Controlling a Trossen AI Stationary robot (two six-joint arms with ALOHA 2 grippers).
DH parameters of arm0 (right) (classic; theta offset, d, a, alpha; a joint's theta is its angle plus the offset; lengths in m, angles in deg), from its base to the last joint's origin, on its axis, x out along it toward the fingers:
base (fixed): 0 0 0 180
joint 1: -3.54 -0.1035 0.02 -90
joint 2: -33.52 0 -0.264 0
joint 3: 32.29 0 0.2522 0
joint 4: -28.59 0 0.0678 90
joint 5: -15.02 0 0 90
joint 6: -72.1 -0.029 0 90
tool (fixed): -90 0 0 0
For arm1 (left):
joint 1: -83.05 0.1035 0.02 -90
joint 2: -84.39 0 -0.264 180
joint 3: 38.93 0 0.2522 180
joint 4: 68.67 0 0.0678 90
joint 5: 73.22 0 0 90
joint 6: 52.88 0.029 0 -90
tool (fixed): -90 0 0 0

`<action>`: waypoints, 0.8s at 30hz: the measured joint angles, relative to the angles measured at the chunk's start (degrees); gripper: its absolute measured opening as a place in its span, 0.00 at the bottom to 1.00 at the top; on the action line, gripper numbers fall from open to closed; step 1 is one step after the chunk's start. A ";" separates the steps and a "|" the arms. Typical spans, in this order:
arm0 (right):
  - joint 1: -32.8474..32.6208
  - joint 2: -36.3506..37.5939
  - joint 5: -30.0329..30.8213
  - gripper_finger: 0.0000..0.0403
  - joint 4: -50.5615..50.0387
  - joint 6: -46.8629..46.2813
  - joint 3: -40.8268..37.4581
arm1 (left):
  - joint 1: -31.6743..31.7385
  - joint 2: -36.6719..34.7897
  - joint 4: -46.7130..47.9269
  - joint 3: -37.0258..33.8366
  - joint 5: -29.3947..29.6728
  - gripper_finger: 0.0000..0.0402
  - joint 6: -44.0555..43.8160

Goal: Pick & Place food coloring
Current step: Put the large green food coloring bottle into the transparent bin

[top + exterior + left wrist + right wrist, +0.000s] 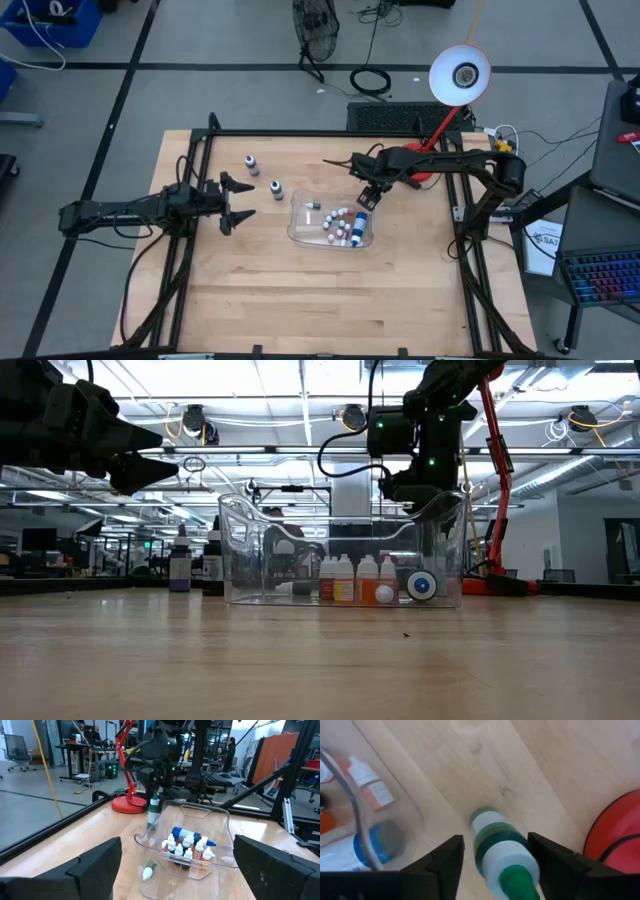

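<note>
At the tray's (296, 232) two o'clock rim, right gripper (492, 854) closes around a standing green bottle (501, 854), left gripper (243, 201) idles agape at nine o'clock; slackening now could drop it outside the tray

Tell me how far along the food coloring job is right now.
Done: many small dropper bottles are in the clear plastic tray. In hand: nothing yet; the right gripper is closing around a green-capped dropper bottle standing on the table beside the tray. Left: that bottle isn't picked up yet, and two more bottles stand outside the tray. The left gripper waits open nearby.
</note>
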 joint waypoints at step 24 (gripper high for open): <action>-0.63 4.17 9.14 0.34 -4.47 5.26 0.01 | 0.00 0.01 0.00 0.00 0.00 0.94 0.00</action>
